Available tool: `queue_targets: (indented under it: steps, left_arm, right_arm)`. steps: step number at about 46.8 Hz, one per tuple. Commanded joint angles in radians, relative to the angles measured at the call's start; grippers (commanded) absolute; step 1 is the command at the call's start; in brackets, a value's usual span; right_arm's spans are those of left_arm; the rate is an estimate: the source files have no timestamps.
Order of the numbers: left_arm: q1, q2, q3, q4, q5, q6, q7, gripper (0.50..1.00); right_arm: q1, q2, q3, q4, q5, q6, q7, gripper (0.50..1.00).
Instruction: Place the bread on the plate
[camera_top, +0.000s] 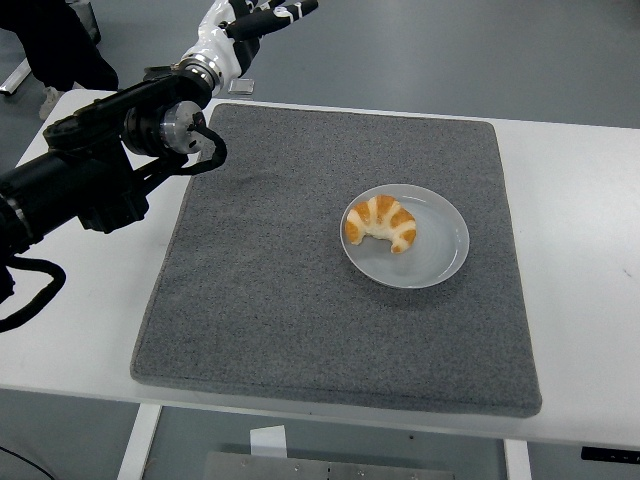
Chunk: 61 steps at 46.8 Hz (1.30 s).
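Observation:
A golden croissant (381, 223) lies on the left half of the pale grey plate (440, 250), which sits on the grey mat right of centre. My left hand (262, 14) is high at the picture's top left, far from the plate, its white and black fingers spread and holding nothing. The black left arm (110, 165) stretches from the left edge up to it. No right arm shows.
The grey mat (270, 320) covers most of the white table (580, 230). A small grey object (241, 86) lies on the floor beyond the table's far edge. A person's dark clothing (60, 45) shows at the top left corner.

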<state>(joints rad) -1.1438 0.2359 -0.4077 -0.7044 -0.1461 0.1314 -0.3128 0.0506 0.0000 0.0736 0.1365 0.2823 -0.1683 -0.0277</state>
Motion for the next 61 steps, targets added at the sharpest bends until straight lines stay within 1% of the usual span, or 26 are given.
queue_targets:
  steps: [1,13,18,31,45,61]
  left_arm:
    - [0.041,0.008,-0.063,-0.001,-0.029,-0.006,0.000,1.000]
    - [0.156,-0.003,-0.272,0.000,-0.033,-0.015,0.000,1.000]
    - [0.185,-0.004,-0.324,0.002,-0.035,-0.030,-0.002,1.000]
    - [0.191,-0.018,-0.330,0.008,-0.052,-0.036,-0.003,1.000]
    - [0.208,-0.027,-0.329,0.006,-0.041,-0.038,-0.006,1.000]
    - [0.208,-0.029,-0.329,0.008,-0.040,-0.062,-0.014,1.000]
  right_arm:
    - [0.000,0.000,0.000,0.000,0.000,0.001,0.000,0.952]
    - [-0.001,0.000,0.002,0.002,0.002,0.001,0.000,0.954]
    - [-0.001,0.000,0.002,0.002,0.002,0.001,0.000,0.952]
    - [0.005,0.000,0.002,-0.002,-0.002,0.003,-0.008,0.952]
    - [0.006,0.000,0.003,0.002,0.002,0.003,-0.005,0.952]
    - [0.006,0.000,0.008,0.012,0.003,0.004,-0.005,0.952]
